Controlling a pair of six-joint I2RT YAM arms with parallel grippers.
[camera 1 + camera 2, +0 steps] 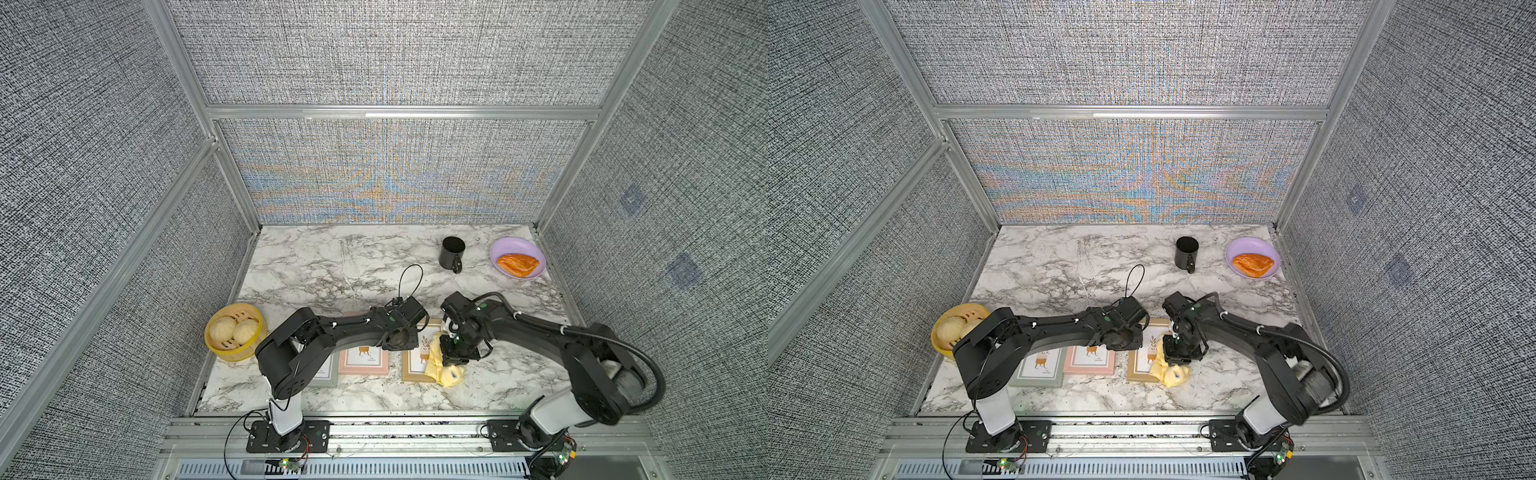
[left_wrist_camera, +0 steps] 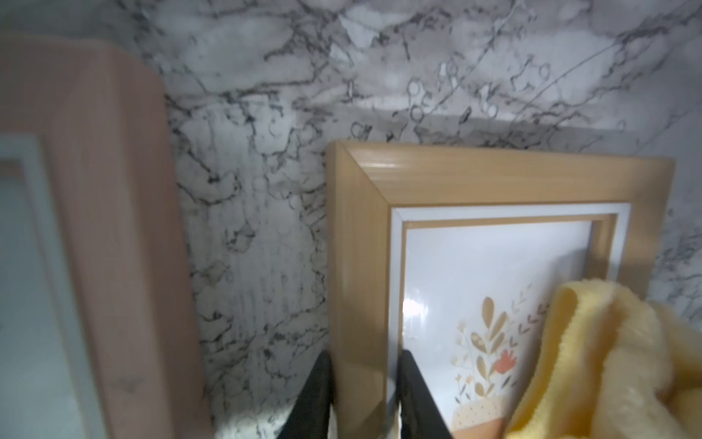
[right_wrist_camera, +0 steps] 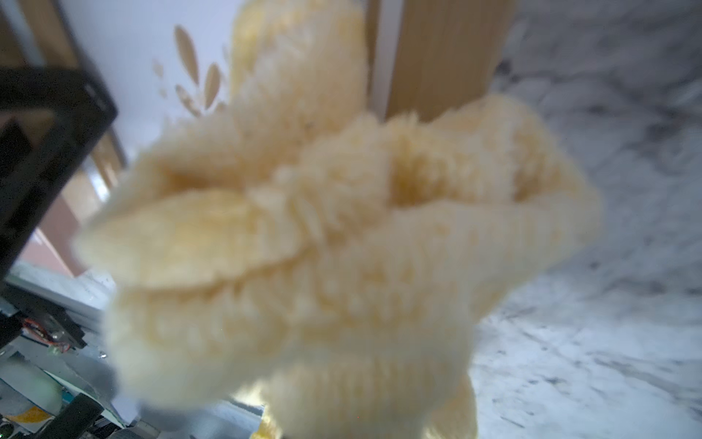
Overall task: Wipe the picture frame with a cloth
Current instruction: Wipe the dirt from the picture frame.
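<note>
- Right now my left hand (image 2: 364, 399) pinches the left rail of the wooden frame (image 1: 409, 365), which lies flat near the worktop's (image 1: 332, 270) front edge.
- My right hand (image 1: 456, 353) is clamped on the bunched cloth (image 1: 449, 376), which drapes over the frame's right side and onto the worktop.
- Risk: the wad snags the raised rail and drags the frame out of that narrow pinch, towards the pink frame (image 1: 363, 371).
- Both wrists sit close; a wide stroke could knock them together.

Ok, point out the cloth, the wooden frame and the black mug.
cloth (image 1: 451, 376): in a top view, on the bunched fold nearest the robot.
wooden frame (image 2: 494, 178): left wrist view, on a bare wooden rail.
black mug (image 1: 449, 255): in a top view, on its outer wall.
</note>
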